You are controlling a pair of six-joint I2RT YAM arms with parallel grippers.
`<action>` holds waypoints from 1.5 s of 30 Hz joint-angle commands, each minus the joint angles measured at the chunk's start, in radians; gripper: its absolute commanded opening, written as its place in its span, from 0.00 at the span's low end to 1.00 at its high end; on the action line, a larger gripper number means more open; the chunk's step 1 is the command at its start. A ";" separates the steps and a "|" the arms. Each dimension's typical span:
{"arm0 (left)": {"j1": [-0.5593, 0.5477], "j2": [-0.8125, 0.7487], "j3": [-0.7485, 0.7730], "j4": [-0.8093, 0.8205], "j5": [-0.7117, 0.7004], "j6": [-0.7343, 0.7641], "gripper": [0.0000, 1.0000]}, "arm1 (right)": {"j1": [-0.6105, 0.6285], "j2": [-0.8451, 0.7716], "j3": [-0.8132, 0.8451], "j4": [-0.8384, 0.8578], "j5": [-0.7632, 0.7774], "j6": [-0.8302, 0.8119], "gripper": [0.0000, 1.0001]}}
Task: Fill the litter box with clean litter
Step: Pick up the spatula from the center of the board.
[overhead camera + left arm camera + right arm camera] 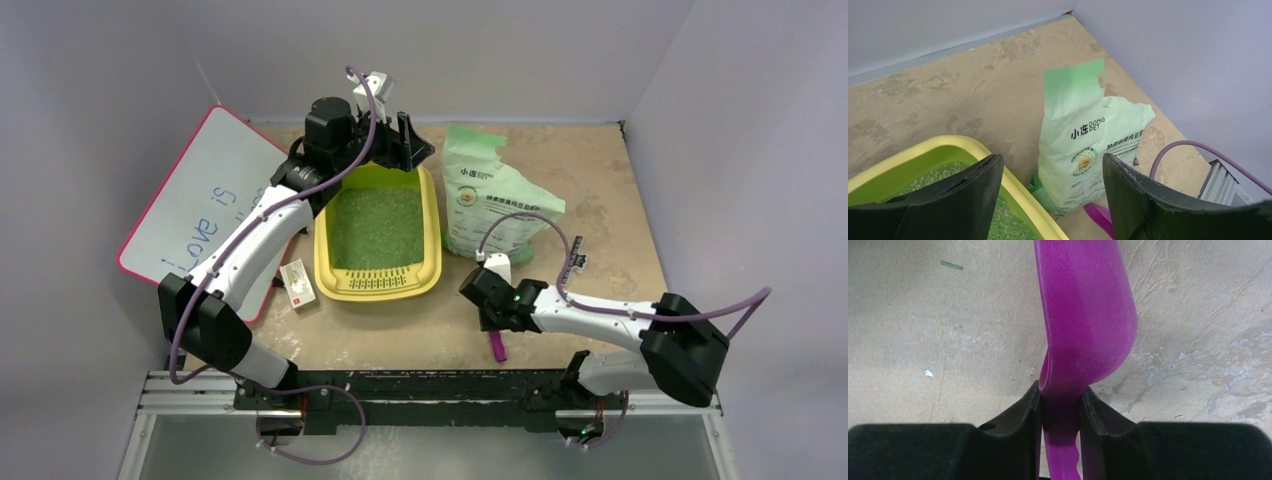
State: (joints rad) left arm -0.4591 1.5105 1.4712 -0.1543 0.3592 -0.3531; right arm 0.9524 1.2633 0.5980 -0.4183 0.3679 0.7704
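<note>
The yellow litter box [428, 240] sits mid-table with a layer of green clean litter [378, 228] in it. My left gripper [408, 145] hangs open over the box's far right corner. In the left wrist view its empty jaws [1053, 165] frame the box rim [948, 144], some litter [1003, 225] and the bag. My right gripper [488, 298] is low on the table right of the box. It is shut on the neck of the purple scoop [1083, 315], whose handle [497, 347] sticks out toward the near edge.
A pale green litter bag [495, 195] with a torn top lies right of the box, also in the left wrist view [1088, 145]. A white board with pink edge [190, 205] leans at the left. A small carton [298, 284] lies beside the box's near left corner.
</note>
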 commanded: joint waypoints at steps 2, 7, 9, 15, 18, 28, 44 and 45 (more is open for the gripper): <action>0.007 -0.049 0.020 0.012 -0.019 0.028 0.72 | 0.041 0.032 0.112 -0.131 0.103 0.016 0.18; 0.007 -0.061 0.012 0.011 -0.035 0.038 0.72 | 0.047 -0.069 0.083 -0.044 0.001 -0.104 0.13; 0.007 -0.061 0.013 0.007 -0.038 0.040 0.72 | 0.048 -0.137 0.064 -0.001 -0.042 -0.156 0.12; 0.007 -0.077 0.010 -0.006 -0.056 0.016 0.72 | 0.047 -0.383 0.098 0.091 -0.158 -0.248 0.12; 0.007 -0.117 -0.023 0.016 -0.084 0.016 0.72 | 0.046 -0.459 0.154 0.130 -0.183 -0.325 0.11; 0.007 -0.223 -0.032 -0.065 -0.088 0.071 0.74 | -0.242 -0.320 0.386 0.060 -0.601 -0.482 0.03; 0.007 -0.207 0.230 -0.561 0.172 0.261 0.81 | -0.515 0.077 0.855 -0.385 -1.357 -1.002 0.05; 0.007 -0.215 0.230 -0.572 0.184 0.277 0.81 | -0.515 0.098 0.891 -0.450 -1.363 -1.048 0.05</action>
State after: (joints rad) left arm -0.4583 1.3415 1.6337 -0.5880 0.4461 -0.1867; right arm 0.4438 1.2762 1.3552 -0.6331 -0.8211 -0.0582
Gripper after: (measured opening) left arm 0.808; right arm 0.293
